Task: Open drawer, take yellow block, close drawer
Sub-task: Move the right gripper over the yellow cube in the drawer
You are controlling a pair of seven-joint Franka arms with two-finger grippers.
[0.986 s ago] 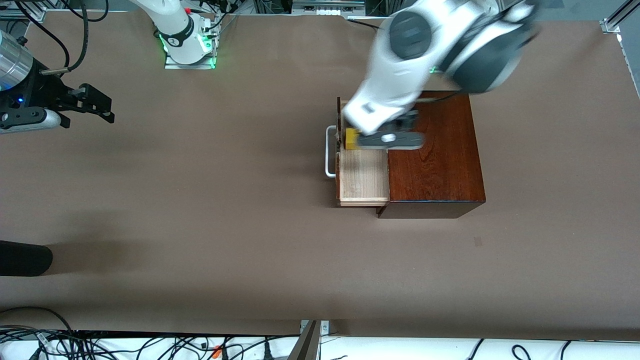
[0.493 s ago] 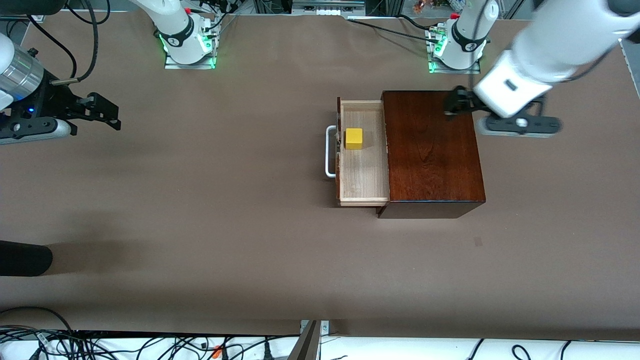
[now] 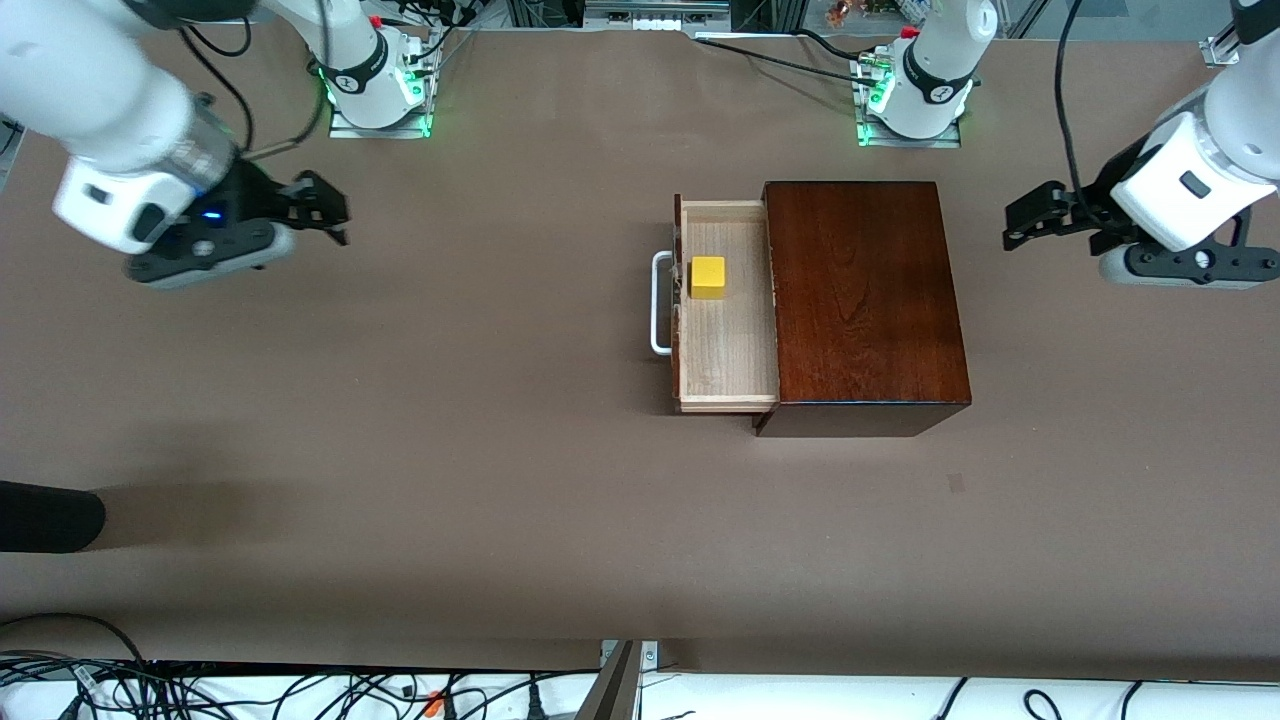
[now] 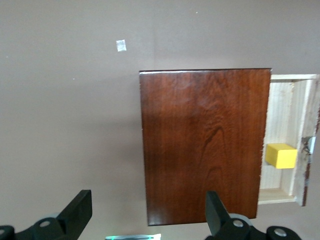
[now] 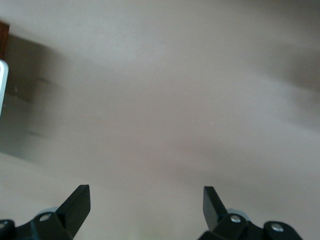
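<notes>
Drawer pulled open, 2 grippers clear of it.
The drawer [image 3: 728, 310] stands out of the wooden box [image 3: 865, 300], white handle [image 3: 658, 303] toward the right arm's end; the yellow block [image 3: 708, 277] sits inside near the drawer front. Left gripper [image 3: 1035, 215] hangs spread and empty over the table [image 3: 500, 450] beside the box; right gripper [image 3: 325, 208], likewise spread, hangs over bare table.

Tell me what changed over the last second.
The left pincer pulled away from the yellow block, open, over bare table toward the left arm's end. The right pincer, open, moved toward the drawer. The block stays in the open drawer.
</notes>
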